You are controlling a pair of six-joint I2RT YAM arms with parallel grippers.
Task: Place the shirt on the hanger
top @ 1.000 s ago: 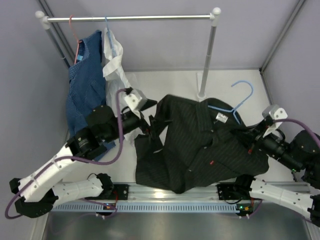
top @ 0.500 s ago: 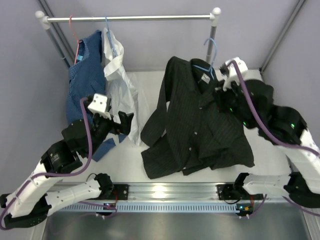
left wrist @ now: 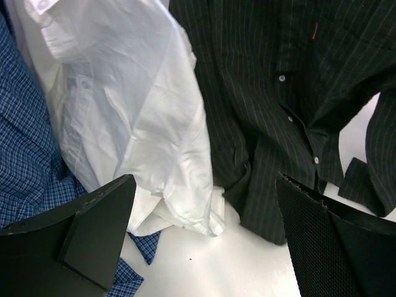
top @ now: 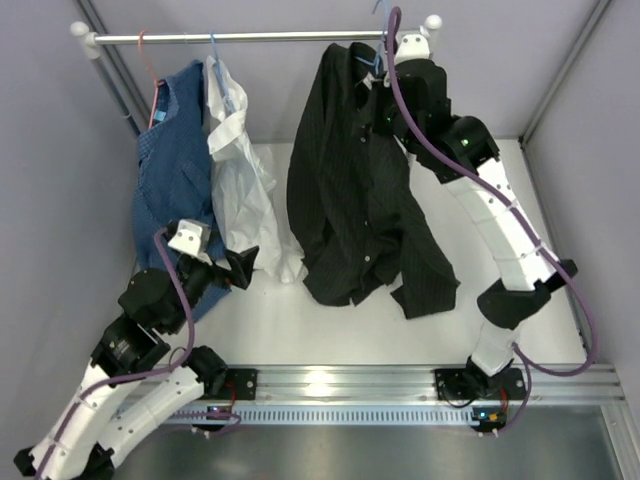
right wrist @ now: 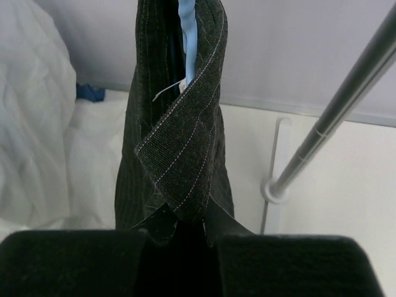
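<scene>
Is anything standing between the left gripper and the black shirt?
Partly. The white shirt hangs directly ahead of the open left gripper. The black shirt hangs beside the white one, and its lower front is uncovered ahead of one finger.

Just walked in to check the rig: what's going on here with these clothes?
The right gripper is shut on the black shirt at its collar, holding it up by the rail with the light-blue hanger inside the neck. Whether the hook is over the rail is not clear. The left gripper is open and empty, low beside the white shirt; a blue garment hangs further left.
</scene>
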